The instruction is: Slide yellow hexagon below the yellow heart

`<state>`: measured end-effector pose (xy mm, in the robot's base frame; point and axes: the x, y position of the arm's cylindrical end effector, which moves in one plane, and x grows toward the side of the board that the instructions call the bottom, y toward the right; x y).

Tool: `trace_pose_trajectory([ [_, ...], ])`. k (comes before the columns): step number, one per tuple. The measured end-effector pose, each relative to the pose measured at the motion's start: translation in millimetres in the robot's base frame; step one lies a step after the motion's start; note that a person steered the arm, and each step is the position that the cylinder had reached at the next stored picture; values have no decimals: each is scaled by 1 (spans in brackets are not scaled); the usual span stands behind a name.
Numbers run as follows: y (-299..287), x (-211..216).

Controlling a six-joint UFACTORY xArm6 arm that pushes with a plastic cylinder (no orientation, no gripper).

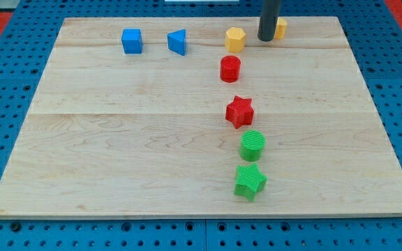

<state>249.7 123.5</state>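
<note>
Bright, even light; sharp, soft shadows.

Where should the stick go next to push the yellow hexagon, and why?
Probably around to the view's left of the yellow hexagon. My tip sits between it and the half-hidden yellow heart, so it can't push it rightward yet.

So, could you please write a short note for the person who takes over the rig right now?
My tip is at the board's top edge, between the yellow hexagon on its left and the yellow heart, which the rod partly hides.
Done: nothing visible yet; the hexagon sits beside the heart, not below it.
Left: slide the hexagon toward the view's right and down, until it lies under the heart. Mind the red cylinder just below the hexagon.
</note>
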Motion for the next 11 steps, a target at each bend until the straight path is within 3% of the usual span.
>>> trace_pose_trajectory([
  [2,4,-9],
  [5,-131,-24],
  [9,-102,14],
  [11,-78,9],
])
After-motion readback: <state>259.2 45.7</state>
